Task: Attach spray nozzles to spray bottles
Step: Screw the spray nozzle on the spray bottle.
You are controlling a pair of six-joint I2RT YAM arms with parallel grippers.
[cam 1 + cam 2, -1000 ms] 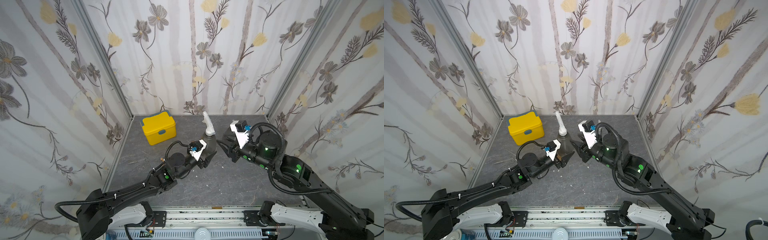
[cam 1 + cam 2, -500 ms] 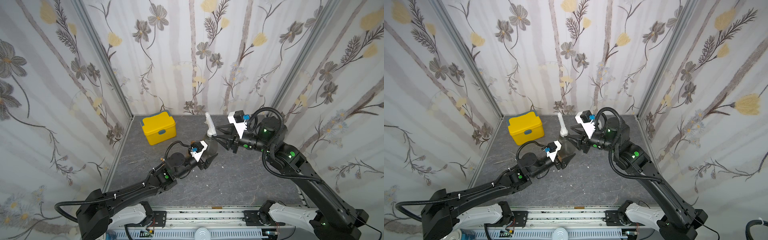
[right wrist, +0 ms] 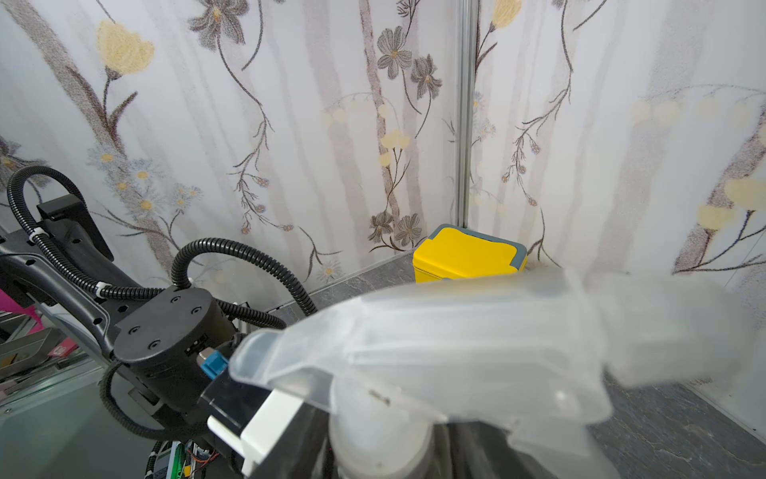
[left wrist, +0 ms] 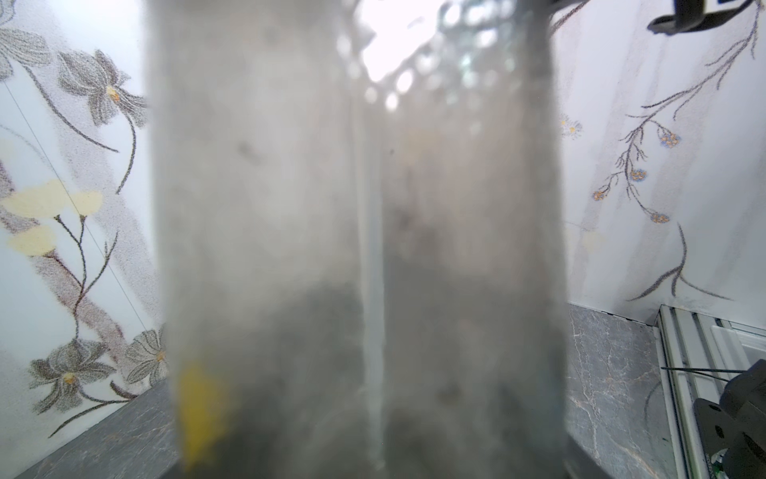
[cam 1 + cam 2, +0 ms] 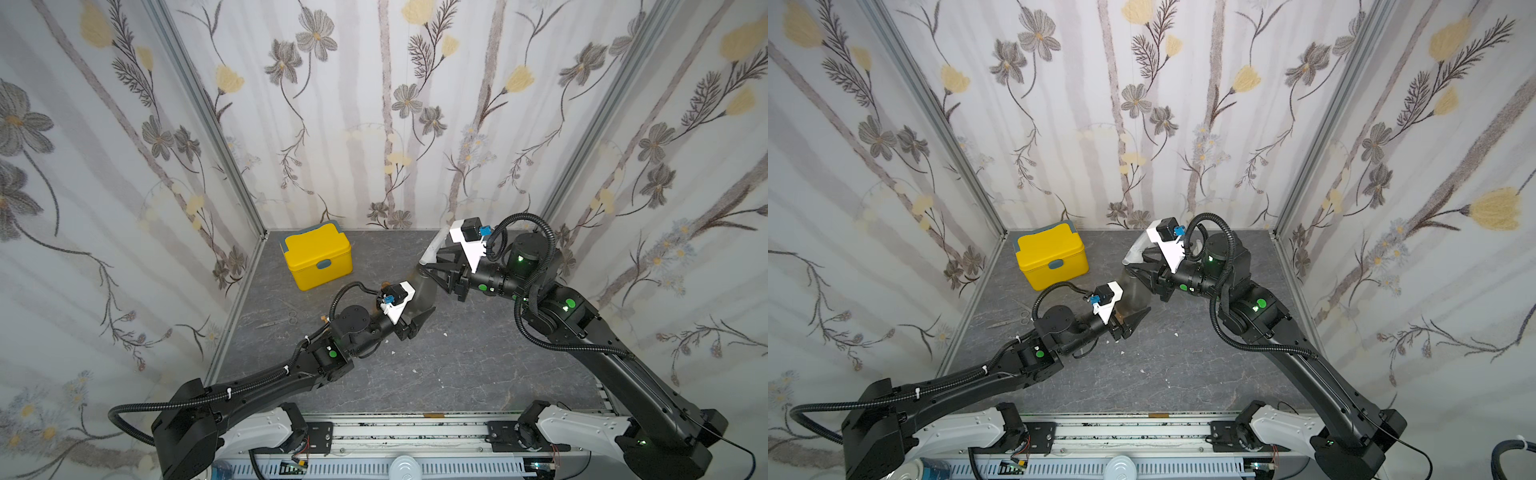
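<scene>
A grey, marble-patterned desk (image 5: 457, 374) sits inside walls of pale floral wallpaper (image 5: 374, 104). At the back left of the desk stands a glossy yellow box (image 5: 318, 259) with rounded corners, a grey rim and a grey latch. Just in front of it, small metal scissors (image 5: 277, 319) lie flat on the desk. Near the middle, the left claw (image 5: 420, 307) is clamped on the wide lower body of a smoky grey, see-through plastic bottle (image 5: 422, 289), which is lifted off the desk and leans back and to the right. The left wrist view is almost filled by this bottle (image 4: 290, 207), seen as a cloudy grey wall. That view alone shows a thin pale tube (image 4: 372, 290) running down inside the bottle, and the box as a yellow smear through the plastic. On the bottle's narrow neck sits a milky, clear spray head (image 5: 430, 249). In both top views it is only a small whitish wedge. The right wrist view shows the spray head (image 3: 456, 352) close up, with its smooth hood, flared trigger and round collar. The right claw (image 5: 432, 266) reaches in from the right, its dark pointed jaws set on either side of the neck just below the spray head. I cannot tell whether they are pressing on it.
</scene>
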